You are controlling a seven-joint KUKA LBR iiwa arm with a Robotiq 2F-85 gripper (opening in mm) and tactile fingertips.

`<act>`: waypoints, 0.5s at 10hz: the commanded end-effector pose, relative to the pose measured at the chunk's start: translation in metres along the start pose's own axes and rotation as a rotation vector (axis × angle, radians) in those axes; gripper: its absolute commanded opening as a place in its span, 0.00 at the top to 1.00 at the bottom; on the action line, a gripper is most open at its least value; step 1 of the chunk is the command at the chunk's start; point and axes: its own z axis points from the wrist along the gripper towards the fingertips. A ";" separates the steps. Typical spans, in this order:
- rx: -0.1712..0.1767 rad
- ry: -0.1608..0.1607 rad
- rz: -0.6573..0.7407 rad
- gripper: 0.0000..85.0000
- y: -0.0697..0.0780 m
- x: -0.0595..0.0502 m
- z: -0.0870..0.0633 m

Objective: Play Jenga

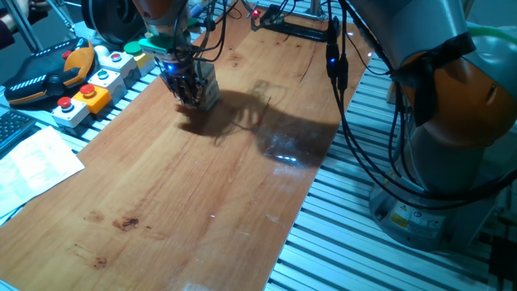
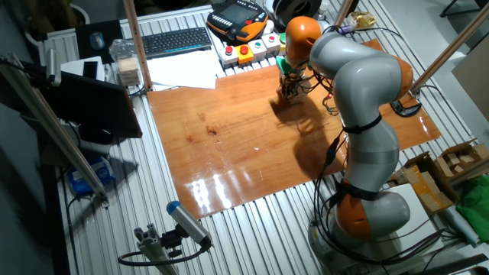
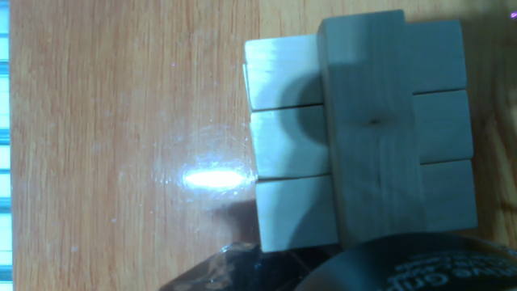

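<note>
The Jenga tower (image 1: 209, 90) is a small stack of pale wooden blocks near the far left of the wooden table (image 1: 210, 194). In the hand view it shows from above: three blocks side by side (image 3: 283, 145) with one block laid crosswise on top (image 3: 371, 121). My gripper (image 1: 191, 97) is low, right at the tower on its left side, and hides part of it. A dark finger (image 3: 388, 271) shows at the bottom edge of the hand view, against the end of the top block. The jaws are about a quarter open. In the other fixed view the gripper (image 2: 293, 88) covers most of the tower.
Grey boxes with coloured push-buttons (image 1: 90, 90) stand along the table's left edge, beside an orange-black teach pendant (image 1: 48, 77). Papers (image 1: 32, 162) lie at the near left. A black bar (image 1: 295, 28) lies at the back. Cables (image 1: 339, 73) hang by the robot base (image 1: 452, 178).
</note>
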 end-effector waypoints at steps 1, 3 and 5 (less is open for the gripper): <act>0.000 0.000 0.000 0.99 0.000 0.000 0.000; 0.000 -0.003 -0.006 0.99 0.000 0.000 -0.002; 0.000 -0.006 -0.012 0.99 0.000 0.000 -0.002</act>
